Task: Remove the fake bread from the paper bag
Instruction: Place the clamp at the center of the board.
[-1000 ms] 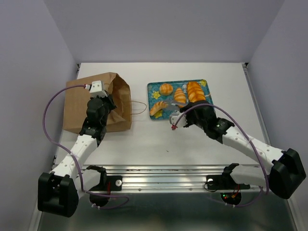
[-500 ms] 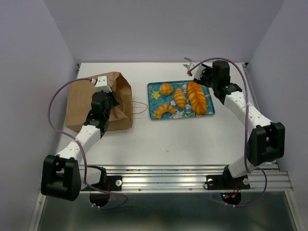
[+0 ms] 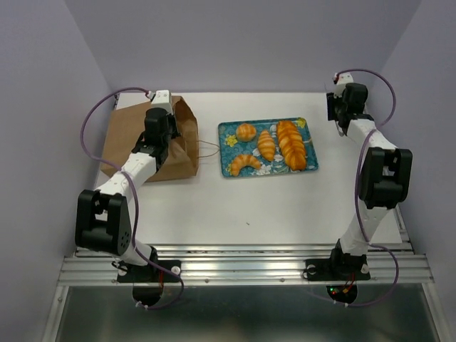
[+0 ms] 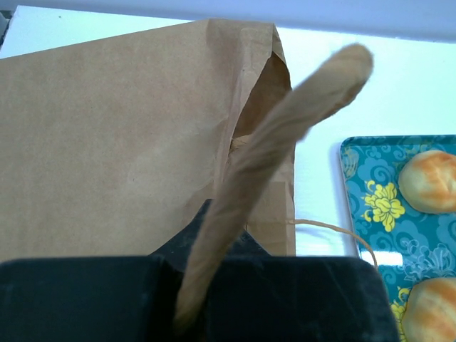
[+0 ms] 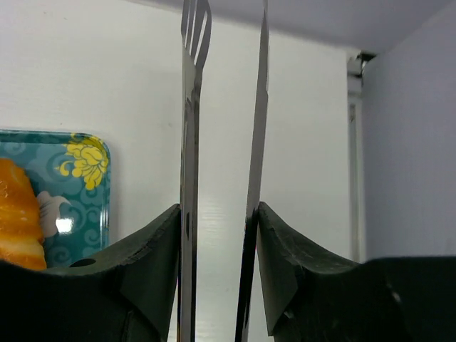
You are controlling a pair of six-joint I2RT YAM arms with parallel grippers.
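Paper bag: brown kraft, creased, lying on its side on the white table, with its mouth turned toward the tray. The inside is in shadow in the left wrist view, so its contents cannot be made out.

Tray: teal with a yellow flower print, flat on the table. It carries all four pieces of fake bread, each glossy and golden-orange.
- Longer loaf: scored across, on the side of the tray farthest from the bag.
- Scored loaf: shorter, just beside the longer one.
- Croissant: curved, at the tray's near corner on the bag side.
- Bun: round, behind the croissant.

Left gripper: closed on one cord handle of the bag, which runs up out of the slit between the fingers. The bag lies below and ahead of this gripper. The tray and bread lie off to its right, clear of the bag. The second handle loop lies loose on the table between bag and tray.

Right gripper: part shut around a pair of metal tongs, whose two thin arms stand a narrow way apart. It is at the far right of the table. The tray lies to its left and nearer the arm bases, well apart from it. The bag is farther off on the same side.
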